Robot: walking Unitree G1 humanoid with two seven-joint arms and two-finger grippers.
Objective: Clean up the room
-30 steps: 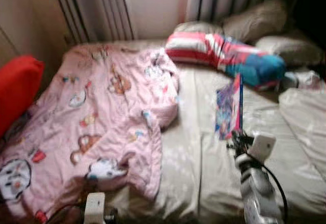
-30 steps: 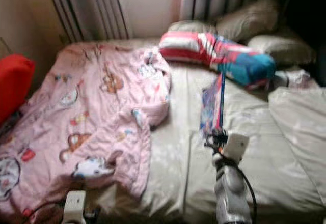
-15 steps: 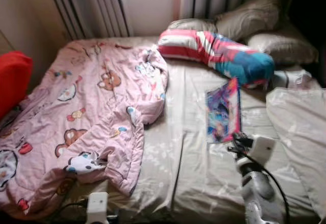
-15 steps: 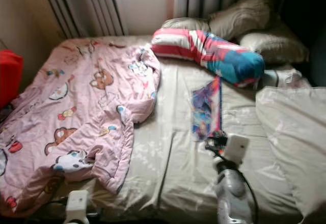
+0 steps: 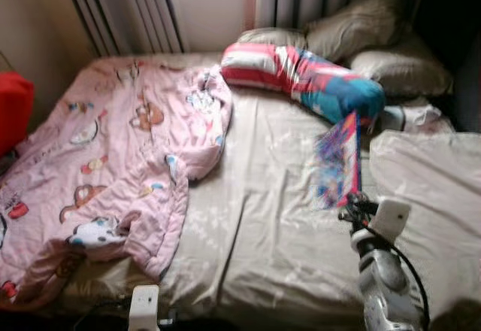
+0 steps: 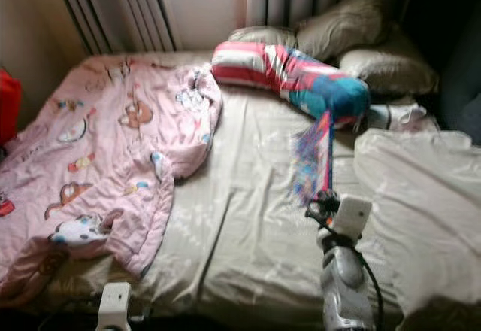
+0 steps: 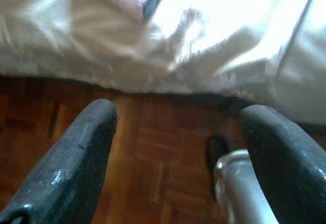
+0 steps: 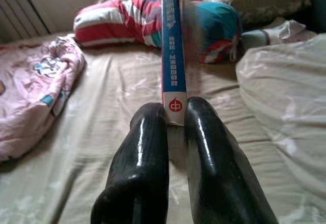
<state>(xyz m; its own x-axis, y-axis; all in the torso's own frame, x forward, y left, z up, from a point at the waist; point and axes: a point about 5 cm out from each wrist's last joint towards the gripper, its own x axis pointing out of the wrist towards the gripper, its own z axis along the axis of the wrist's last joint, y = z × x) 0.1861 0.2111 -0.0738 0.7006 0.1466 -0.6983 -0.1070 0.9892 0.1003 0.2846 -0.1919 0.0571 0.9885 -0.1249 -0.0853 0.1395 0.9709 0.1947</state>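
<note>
The left hand (image 7: 175,147) hangs wide open over the floor at the bed's (image 5: 263,218) foot, gripping nothing. The right hand (image 8: 175,114) is pinched shut on the lower spine of a book (image 5: 338,158), raised over the bed. Thin and light, probably floppy; gripping nearer mid-spine would steady it. Beyond lies a striped bolster (image 5: 301,79).

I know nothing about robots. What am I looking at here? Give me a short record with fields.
place: a bed with a beige sheet, curtains behind it
right tool: shut on the spine edge of a thin colourful book, held up over the bed
left tool: open, hanging low over the wooden floor by the bed's edge
on the bed: pink cartoon blanket crumpled on the robot's left, striped bolster near the head, beige pillows behind it
robot's far left: something red
</note>
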